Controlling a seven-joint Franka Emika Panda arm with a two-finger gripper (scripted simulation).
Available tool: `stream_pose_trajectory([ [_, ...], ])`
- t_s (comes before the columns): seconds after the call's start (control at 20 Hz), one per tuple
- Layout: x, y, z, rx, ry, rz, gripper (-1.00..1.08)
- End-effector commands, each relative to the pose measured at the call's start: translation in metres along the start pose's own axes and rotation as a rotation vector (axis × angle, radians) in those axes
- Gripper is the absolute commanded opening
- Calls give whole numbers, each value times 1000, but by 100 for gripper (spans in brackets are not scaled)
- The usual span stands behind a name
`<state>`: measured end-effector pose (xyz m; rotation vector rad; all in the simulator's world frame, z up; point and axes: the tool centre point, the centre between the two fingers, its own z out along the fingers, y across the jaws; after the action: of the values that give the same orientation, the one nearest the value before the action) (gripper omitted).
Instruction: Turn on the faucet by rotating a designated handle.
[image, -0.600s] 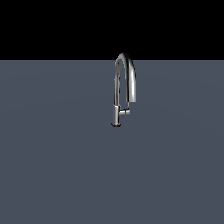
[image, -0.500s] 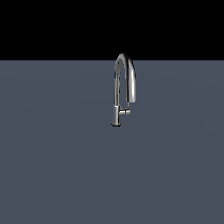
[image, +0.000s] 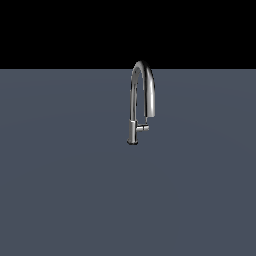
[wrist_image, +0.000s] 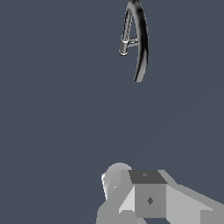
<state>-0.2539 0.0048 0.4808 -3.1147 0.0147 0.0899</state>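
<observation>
The chrome faucet (image: 133, 100) stands upright on the grey floor in the exterior view, its arched spout curving over toward that view's right. The handle (image: 143, 128) is a short bar sticking out of the lower stem toward the exterior view's right. The wrist view shows the faucet (wrist_image: 141, 43) far off and small, with the handle (wrist_image: 132, 42) crossing inside the arch. Grey blocky parts of my gripper (wrist_image: 148, 197) fill that view's lower edge, well apart from the faucet. Its fingertips are not separately visible. The arm does not appear in the exterior view.
A flat grey-blue surface (image: 75, 190) spreads around the faucet on all sides. Beyond its far edge there is only black background (image: 60, 30).
</observation>
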Motion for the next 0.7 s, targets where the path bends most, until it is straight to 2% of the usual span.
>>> stream_pose_trajectory([
  [0.0,7,0,1,13,-16,13,-100],
  [0.3,33,-1,3,61,-72,61,-100],
  [0.65,72,0,9,137,-160,137,-100],
])
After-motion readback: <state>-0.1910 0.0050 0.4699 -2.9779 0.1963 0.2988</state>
